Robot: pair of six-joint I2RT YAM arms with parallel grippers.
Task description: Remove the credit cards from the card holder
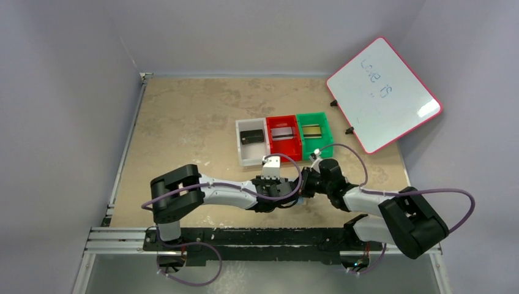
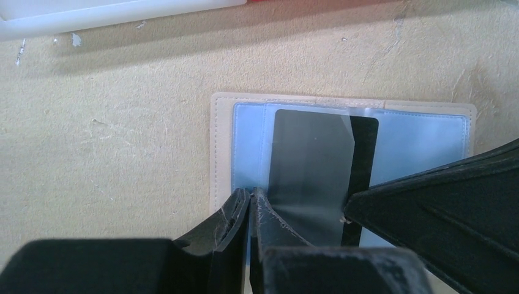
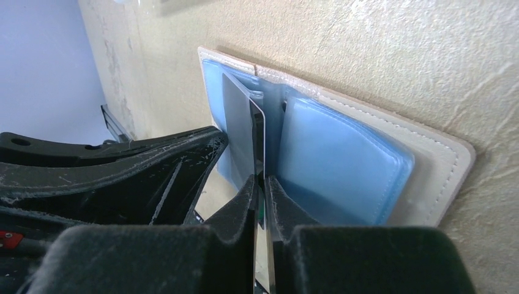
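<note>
Fingers of the left end effector [image 2: 251,195] are pinched shut on the near edge of the card holder [image 2: 416,141], which lies open, blue lining up, on the desk [image 2: 122,153]. The right end effector [image 3: 262,180] grips a dark credit card [image 2: 365,153] partly out of its pocket. Beyond, a row of bins [image 1: 284,153] holds other cards [image 1: 251,136].

Credit card [image 2: 306,165], card holder [image 2: 422,141] partly behind fingers [image 2: 220,239]

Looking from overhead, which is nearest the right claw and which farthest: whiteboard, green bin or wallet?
1. Wallet, directly beneath the claw, which pinches a card sticking out of it.
2. Green bin, just beyond, mid-table.
3. Whiteboard, far right corner.
</note>
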